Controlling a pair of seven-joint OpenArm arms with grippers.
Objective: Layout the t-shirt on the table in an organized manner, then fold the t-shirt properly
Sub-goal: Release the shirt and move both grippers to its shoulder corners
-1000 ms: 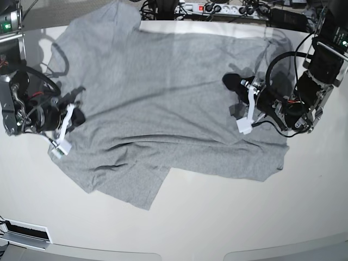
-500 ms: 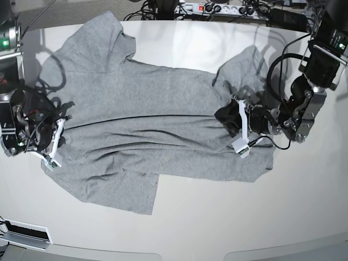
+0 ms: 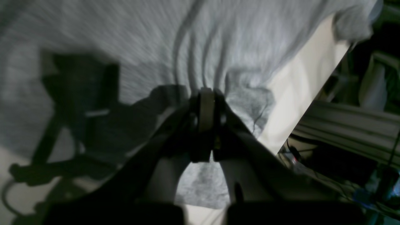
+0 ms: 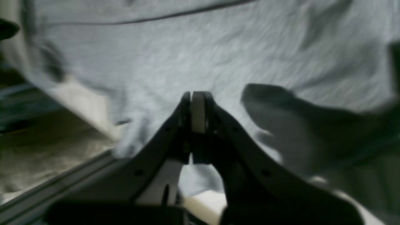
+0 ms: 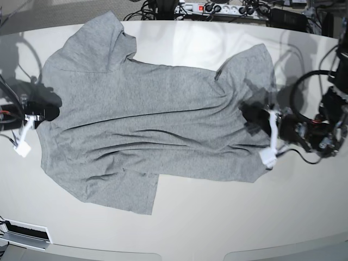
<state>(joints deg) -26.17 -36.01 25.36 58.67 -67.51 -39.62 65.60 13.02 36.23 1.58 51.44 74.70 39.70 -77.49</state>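
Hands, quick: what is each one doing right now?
Left hand: closed, above an edge of the heather-grey cotton t-shirt.
Right hand: closed, over the shirt; whether it holds fabric cannot be told.

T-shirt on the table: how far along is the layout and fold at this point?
Done: the t-shirt lies spread open on the table, sleeves out. In hand: the left gripper and right gripper are shut above opposite sides; wrinkles and a doubled-over lower corner persist. Left: final smoothing and every fold.
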